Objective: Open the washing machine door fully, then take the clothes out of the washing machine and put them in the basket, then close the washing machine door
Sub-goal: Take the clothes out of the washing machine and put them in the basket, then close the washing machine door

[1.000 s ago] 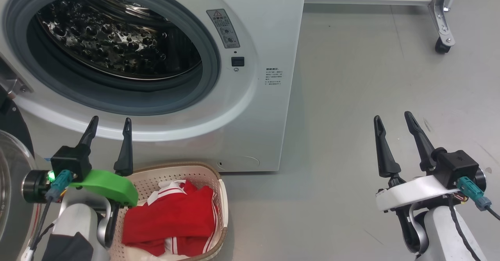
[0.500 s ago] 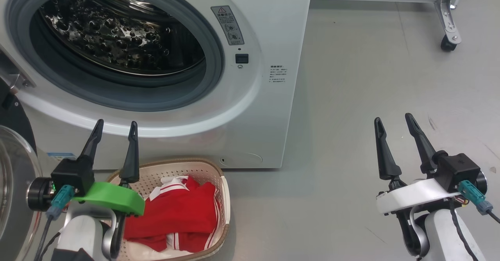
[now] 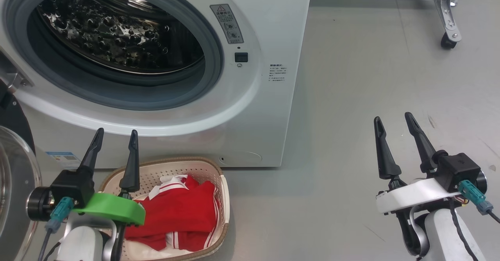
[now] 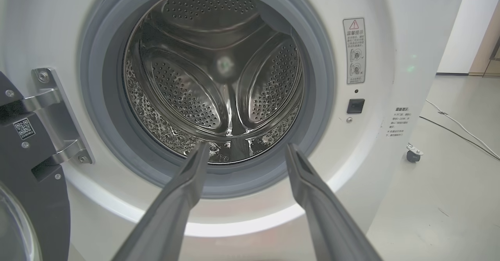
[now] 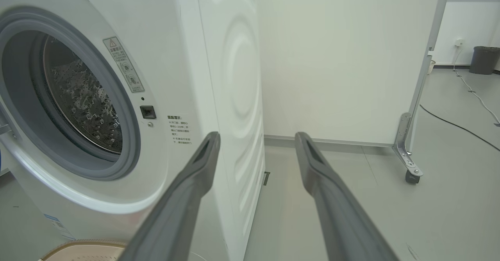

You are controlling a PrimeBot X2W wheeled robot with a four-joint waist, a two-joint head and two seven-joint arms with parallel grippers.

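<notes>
Washing machine (image 3: 269,112), where vs the claws? (A)

Straight ahead of the left claw (image 3: 116,132), which points at the lower rim of the grey drum mouth (image 3: 213,77). It's ahead and to the left of the right claw (image 3: 392,116). Top and left side are cut off by the frame. (B)

Door? (A)

The washing machine door (image 3: 17,175) is swung open, off to the left of the left claw. Only a slice of black rim and glass bowl shows. How far open, can't tell. (B)

Basket, clothes? (A)

The basket (image 3: 172,174) is low and just right of the left claw, its left end hidden by that claw's green wrist piece (image 3: 113,210). The clothes (image 3: 183,210) lie inside, lower edge cut off, count unclear. (B)

Claws? (A)

Both spread wide, nothing between the fingers. The right one is well to the right of the basket, over bare floor (image 3: 351,77). (B)

Small stuff? (A)

Blue label (image 3: 62,157) just left of the left claw's finger, print unreadable. (B)
</notes>
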